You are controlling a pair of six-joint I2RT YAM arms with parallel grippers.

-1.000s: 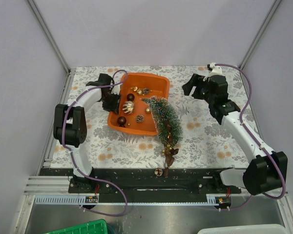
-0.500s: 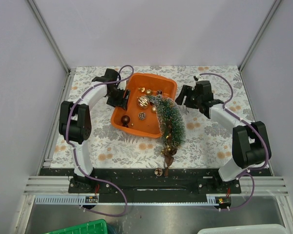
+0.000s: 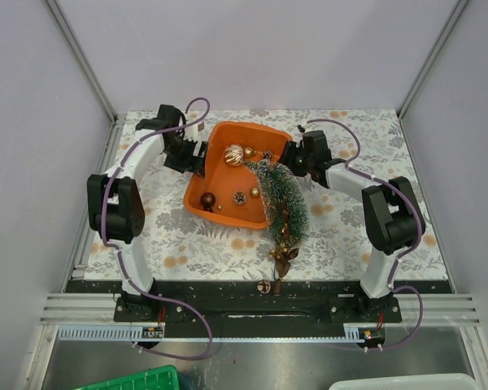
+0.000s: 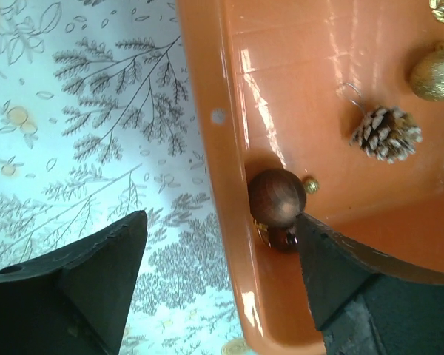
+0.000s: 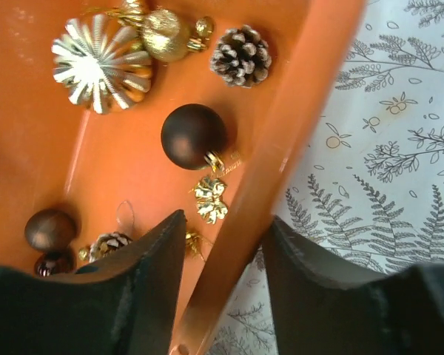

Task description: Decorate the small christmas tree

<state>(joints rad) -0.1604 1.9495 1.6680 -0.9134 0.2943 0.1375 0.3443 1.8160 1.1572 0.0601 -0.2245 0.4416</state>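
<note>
The orange tray (image 3: 246, 127) holds baubles (image 4: 277, 197) and pinecones (image 4: 385, 134); the left gripper (image 4: 222, 229) and right gripper (image 5: 226, 222) straddle its walls, the left jaws wide, the right half open.

The tray (image 4: 203, 74) is glossy plastic, the small christmas tree (image 3: 283, 203) bristly.

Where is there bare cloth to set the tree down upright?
Bare: near-left cloth between orange tray and left arm; cloth right of the tree. Crowded: the tray's side rims, straddled by left gripper and right gripper.
</note>
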